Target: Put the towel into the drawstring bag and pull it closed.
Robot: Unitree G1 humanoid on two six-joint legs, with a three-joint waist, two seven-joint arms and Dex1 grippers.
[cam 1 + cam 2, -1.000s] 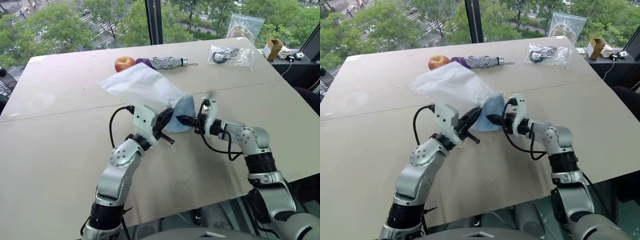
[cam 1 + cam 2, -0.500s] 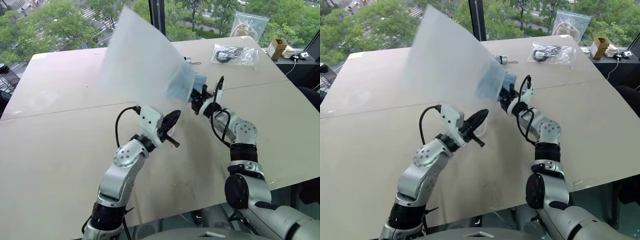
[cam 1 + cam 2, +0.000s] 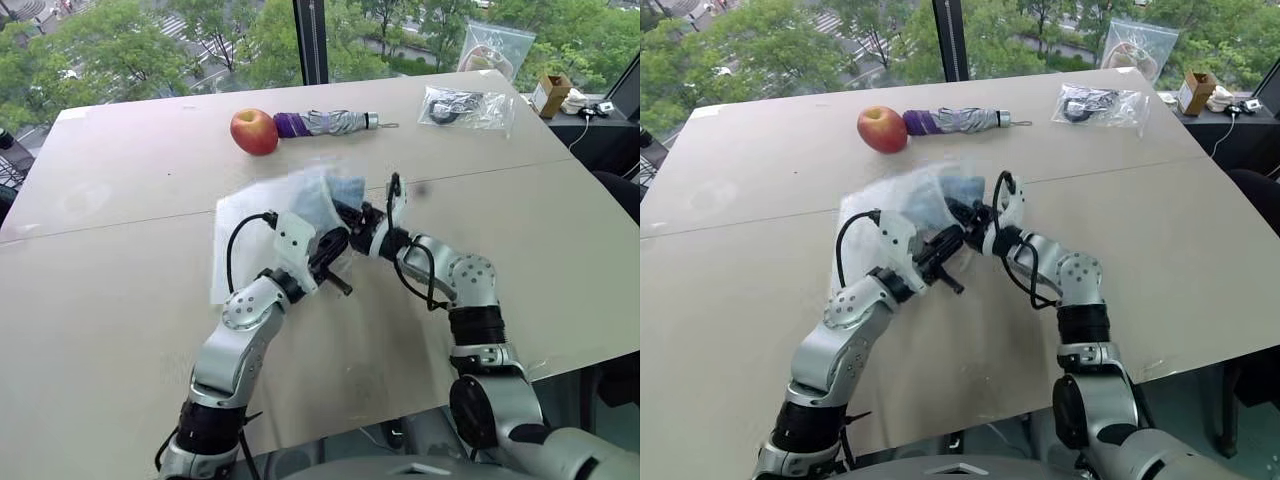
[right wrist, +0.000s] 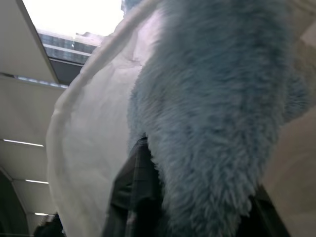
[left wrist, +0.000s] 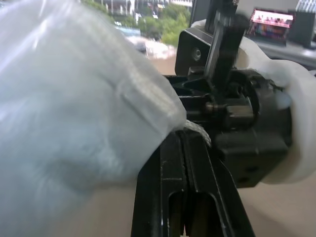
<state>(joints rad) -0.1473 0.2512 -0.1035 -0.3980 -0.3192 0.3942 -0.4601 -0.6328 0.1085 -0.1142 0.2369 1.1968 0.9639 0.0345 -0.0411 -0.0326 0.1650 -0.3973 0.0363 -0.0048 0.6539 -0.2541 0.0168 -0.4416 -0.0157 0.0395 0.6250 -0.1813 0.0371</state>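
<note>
The two head views look forward and down over the whole table (image 3: 120,320) to its far edge by the window, while each wrist view sits close against the drawstring bag (image 5: 74,113) at mid-table, a spot all four views share.

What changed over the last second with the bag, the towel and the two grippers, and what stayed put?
The drawstring bag, flung up in the air half a second ago, has dropped back low over the table, the towel still at its mouth. The right gripper swung up and came back down beside the left gripper, which stays shut on the bag's cord. The apple, umbrella and plastic bags have not moved.
</note>
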